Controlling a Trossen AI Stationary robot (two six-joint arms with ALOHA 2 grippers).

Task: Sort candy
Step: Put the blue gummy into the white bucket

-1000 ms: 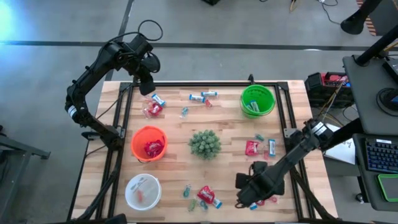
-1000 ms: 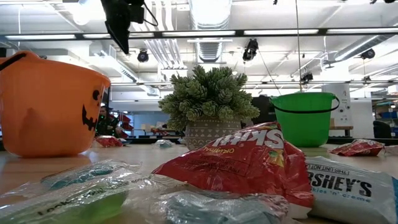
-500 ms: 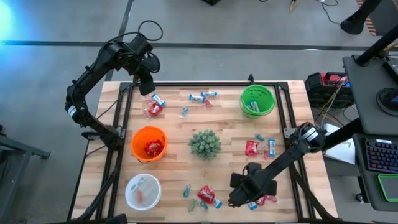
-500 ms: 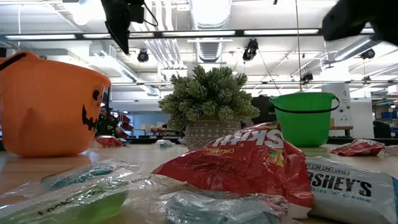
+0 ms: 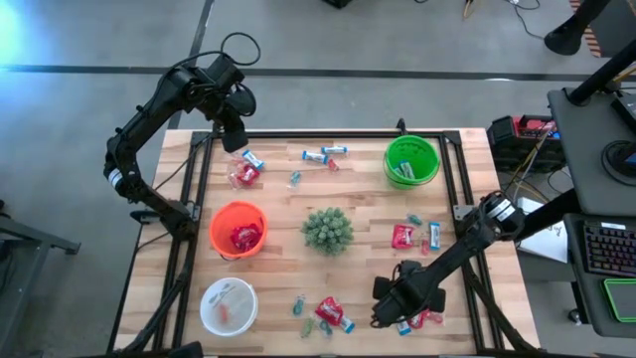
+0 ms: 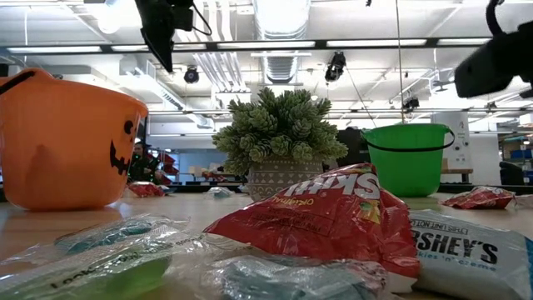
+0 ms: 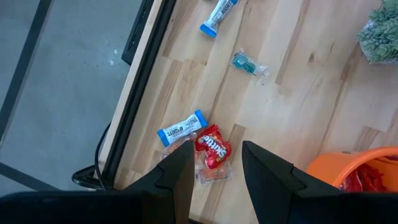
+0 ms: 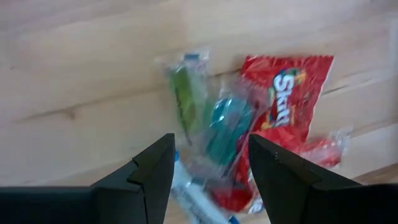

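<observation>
The candy is scattered over the wooden table point(image 5: 368, 261): a red Skittles packet point(image 8: 287, 106), a green clear-wrapped piece point(image 8: 186, 96) and a teal clear-wrapped piece point(image 8: 224, 124) lie overlapping in a heap near the front edge toward the right corner. The right gripper point(image 8: 208, 163) hovers above that heap, its fingers spread and holding nothing. With the wrappers piled together, a descent here would likely pinch two sweets of different kinds, or skid off the slick film and push the heap toward the front edge. Near the back left corner a second red packet point(image 7: 212, 149) touches a blue-and-white wrapped bar point(image 7: 181, 129); the left gripper point(image 7: 214, 163) hangs over them, fingers apart and empty, and risks the same double grab, or nudging the bar over the back edge close by
</observation>
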